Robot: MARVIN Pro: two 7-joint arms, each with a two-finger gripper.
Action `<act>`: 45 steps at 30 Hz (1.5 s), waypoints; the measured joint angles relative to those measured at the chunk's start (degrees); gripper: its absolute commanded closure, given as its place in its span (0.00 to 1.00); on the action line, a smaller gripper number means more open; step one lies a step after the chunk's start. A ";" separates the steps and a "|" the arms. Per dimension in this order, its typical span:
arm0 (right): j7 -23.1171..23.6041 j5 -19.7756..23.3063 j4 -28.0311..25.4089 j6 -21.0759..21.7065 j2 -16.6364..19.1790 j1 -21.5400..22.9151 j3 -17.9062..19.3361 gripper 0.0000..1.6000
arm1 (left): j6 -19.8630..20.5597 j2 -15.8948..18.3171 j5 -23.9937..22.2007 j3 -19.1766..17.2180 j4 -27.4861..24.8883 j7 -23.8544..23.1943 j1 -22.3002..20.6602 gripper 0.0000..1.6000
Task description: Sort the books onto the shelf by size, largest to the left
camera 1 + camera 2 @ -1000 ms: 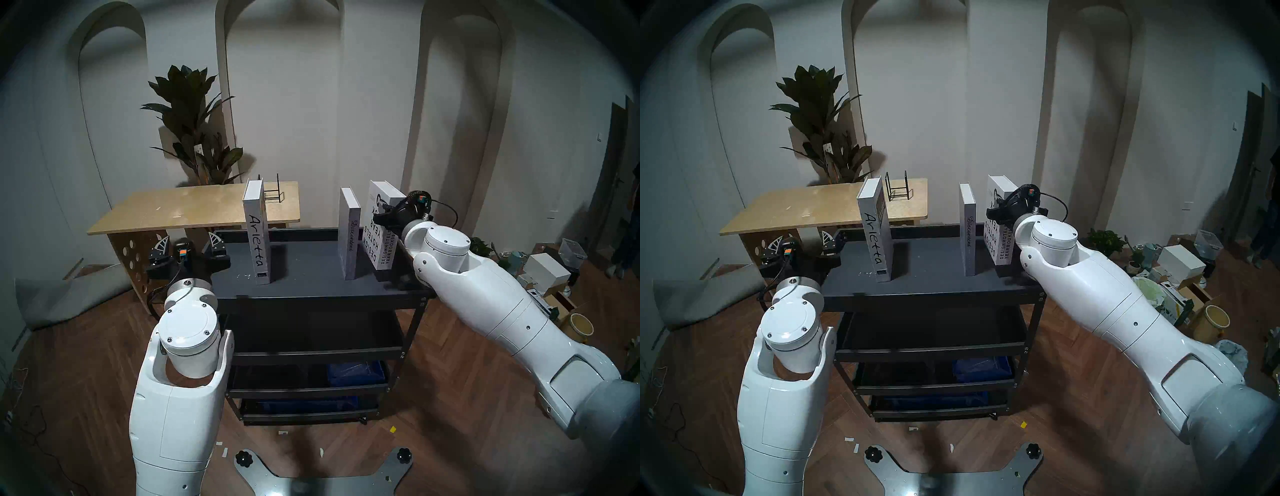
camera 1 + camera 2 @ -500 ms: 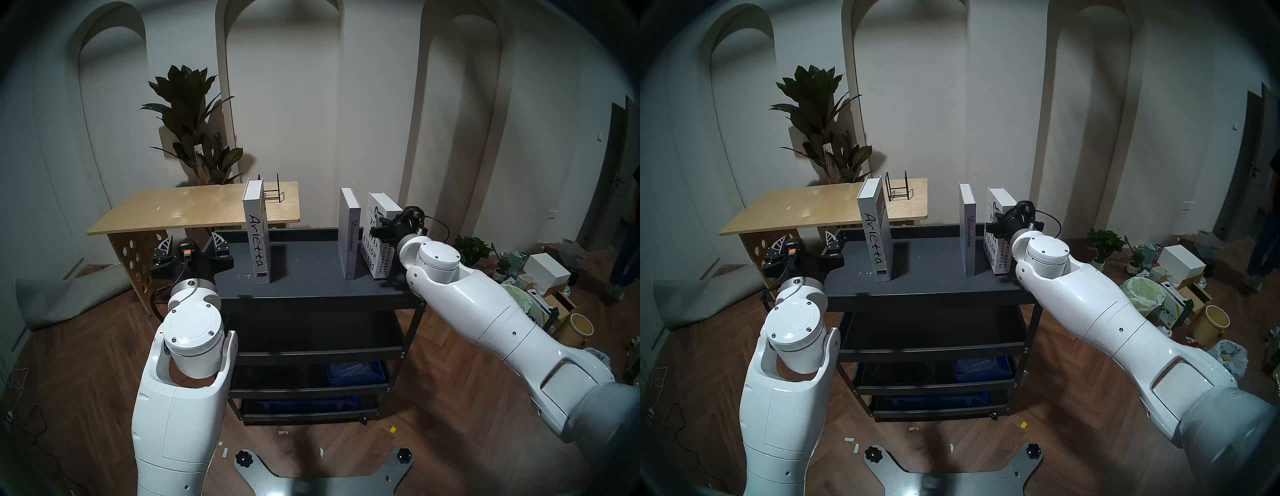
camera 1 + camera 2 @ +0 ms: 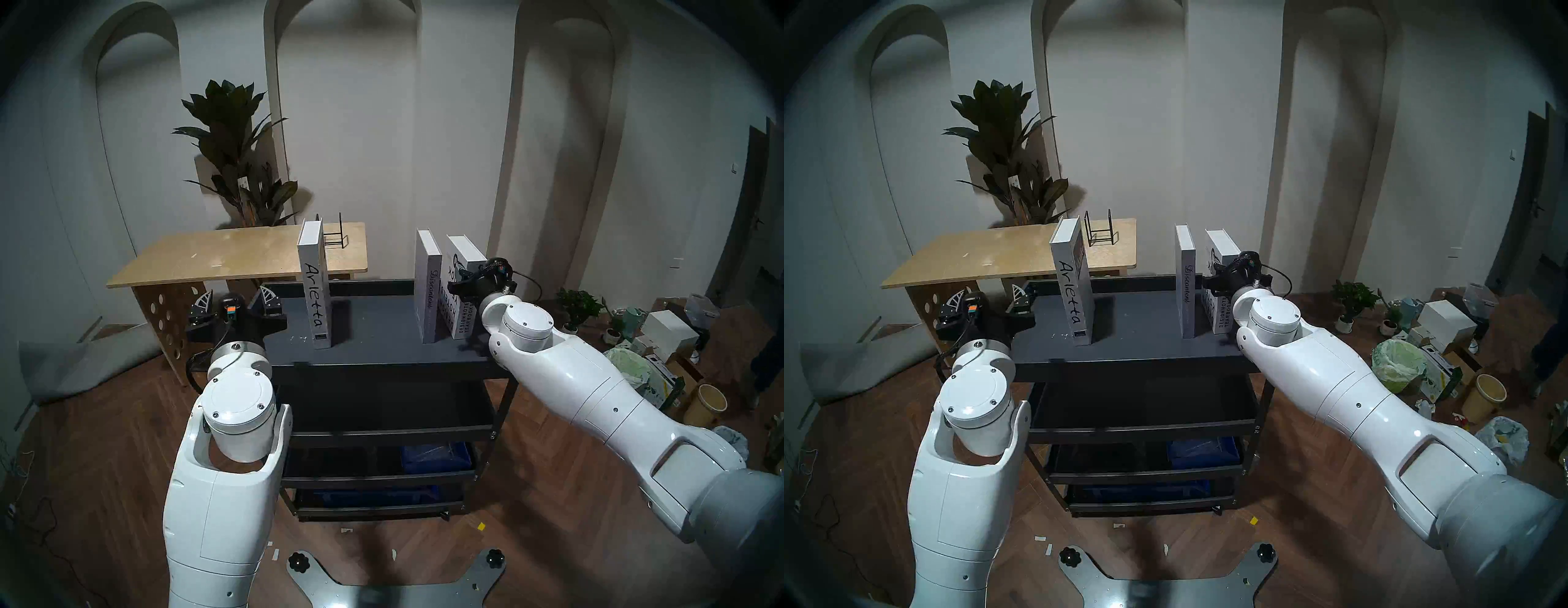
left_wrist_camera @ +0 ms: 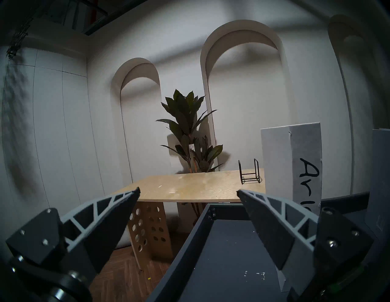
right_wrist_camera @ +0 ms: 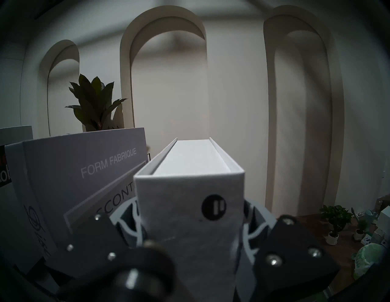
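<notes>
Left jaws wide and empty at the left gripper (image 4: 187,190), off the shelf's (image 3: 382,352) left edge; right jaws clamped on the Yearbook's (image 3: 460,293) spine at the right gripper (image 3: 464,283). Arletta (image 3: 315,288) upright left of centre, Discontent (image 3: 427,288) right of centre. Yearbook lowered within the last second, now just beside Discontent near the right edge: order likely complete, release pending. Seen only by the right wrist: fingers (image 5: 128,217) flanking the spine.

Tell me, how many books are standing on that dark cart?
3. Arletta stands alone toward the left of the cart's top tray; Discontent and the Designhotels yearbook stand close together at right, the yearbook in the right gripper.
</notes>
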 measured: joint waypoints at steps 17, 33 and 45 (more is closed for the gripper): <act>-2.91 2.05 -3.58 2.41 0.45 -1.12 0.51 0.00 | -0.02 0.16 -0.35 -0.77 1.61 -0.95 -1.31 0.00; -5.04 4.14 -16.37 2.57 1.78 1.43 3.87 0.00 | -0.11 0.15 -1.22 -1.49 2.14 -1.97 -1.78 0.00; -10.21 4.61 -25.92 9.83 1.15 2.53 1.65 0.00 | -0.25 0.17 -2.22 -2.68 2.39 -2.69 -1.92 0.00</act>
